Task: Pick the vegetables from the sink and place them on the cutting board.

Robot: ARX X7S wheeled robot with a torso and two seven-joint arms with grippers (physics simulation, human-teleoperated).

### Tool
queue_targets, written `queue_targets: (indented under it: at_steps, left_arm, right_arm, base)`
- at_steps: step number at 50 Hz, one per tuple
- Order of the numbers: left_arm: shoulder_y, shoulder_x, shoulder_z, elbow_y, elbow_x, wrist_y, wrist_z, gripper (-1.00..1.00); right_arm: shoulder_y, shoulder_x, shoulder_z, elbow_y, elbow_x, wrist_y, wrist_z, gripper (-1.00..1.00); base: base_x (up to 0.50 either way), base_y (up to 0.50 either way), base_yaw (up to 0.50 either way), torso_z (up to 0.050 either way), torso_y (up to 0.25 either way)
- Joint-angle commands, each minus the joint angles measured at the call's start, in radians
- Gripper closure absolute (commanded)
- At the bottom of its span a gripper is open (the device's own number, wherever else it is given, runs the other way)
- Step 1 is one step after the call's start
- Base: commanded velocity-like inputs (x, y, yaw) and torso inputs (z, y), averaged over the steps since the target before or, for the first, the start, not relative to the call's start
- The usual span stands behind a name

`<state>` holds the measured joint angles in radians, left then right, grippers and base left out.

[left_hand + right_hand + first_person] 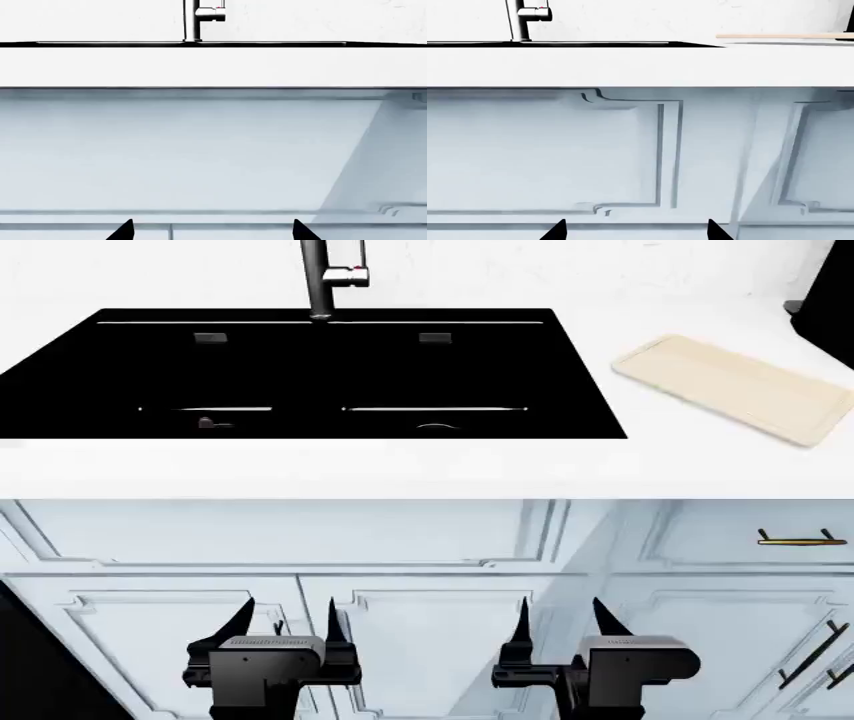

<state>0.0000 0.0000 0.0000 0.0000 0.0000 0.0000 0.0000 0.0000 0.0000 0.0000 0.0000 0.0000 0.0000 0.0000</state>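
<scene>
Both grippers, left gripper (284,635) and right gripper (558,630), low before cabinet doors (427,610), jaws spread wide, holding nothing. Eggplants not visible inside black sink (80,370). Cutting board (734,385) bare, to right of sink. Advice: raise arm above counter (400,470), look into basins first.

Head above; wrists low, facing faucet (193,20)

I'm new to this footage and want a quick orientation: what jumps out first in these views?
The big black sink dominates the white countertop, with a tall steel faucet rising behind its middle. To its right lies the pale cutting board, bare. Low in front of the pale-blue cabinet doors, the left gripper and right gripper both stand open, holding nothing.
</scene>
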Motion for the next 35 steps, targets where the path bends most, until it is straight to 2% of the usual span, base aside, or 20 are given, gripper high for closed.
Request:
queue_targets:
  at_steps: [1, 6, 9, 12, 15, 19, 21, 28, 35]
  left_arm:
    - [0.003, -0.017, 0.021, 0.002, -0.01, 0.016, -0.018, -1.0]
    - [0.01, -0.037, 0.042, 0.004, -0.029, 0.061, -0.028, -1.0]
    - [0.013, -0.05, 0.049, 0.054, -0.037, 0.043, -0.032, -1.0]
    - [-0.016, -0.067, 0.059, 0.244, -0.052, -0.073, -0.027, -1.0]
    - [-0.1, -0.081, 0.077, 0.417, -0.041, -0.199, -0.032, -1.0]
    - [-0.25, -0.105, 0.107, 0.546, -0.014, -0.343, -0.022, -1.0]
    - [-0.278, -0.117, 0.112, 0.59, -0.002, -0.372, -0.023, -1.0]
    - [-0.269, -0.145, 0.132, 0.63, 0.018, -0.376, -0.022, -1.0]
    - [-0.267, -0.145, 0.132, 0.617, 0.011, -0.375, -0.035, -1.0]
  right_arm:
    - [0.003, 0.016, -0.021, 0.007, 0.021, -0.002, 0.013, -1.0]
    - [0.016, 0.033, -0.045, 0.012, 0.058, 0.02, 0.013, -1.0]
    - [0.007, 0.044, -0.048, -0.058, 0.085, 0.053, 0.013, -1.0]
    - [0.023, 0.071, -0.051, -0.289, 0.089, 0.192, 0.029, -1.0]
    - [0.118, 0.1, -0.047, -0.475, 0.119, 0.384, 0.028, -1.0]
    - [0.287, 0.137, -0.042, -0.654, 0.16, 0.642, 0.033, -1.0]
    - [0.333, 0.151, -0.038, -0.703, 0.177, 0.72, 0.031, -1.0]
    - [0.297, 0.168, -0.007, -0.745, 0.203, 0.738, 0.028, -1.0]
    - [0.302, 0.177, -0.06, -0.714, 0.163, 0.723, 0.047, -1.0]
  base:
    - [0.0, 0.0, 0.0, 0.0, 0.0]
    - [0.0, 0.0, 0.0, 0.0, 0.0]
    - [0.0, 0.0, 0.0, 0.05, 0.0]
    - [0.0, 0.0, 0.0, 0.05, 0.0]
    - [0.0, 0.0, 0.0, 0.05, 0.0]
    - [0.0, 0.0, 0.0, 0.05, 0.0]
    - [0.0, 0.0, 0.0, 0.05, 0.0]
    - [0.0, 0.03, 0.0, 0.05, 0.0]
    - [0.11, 0.48, 0.0, 0.05, 0.0]
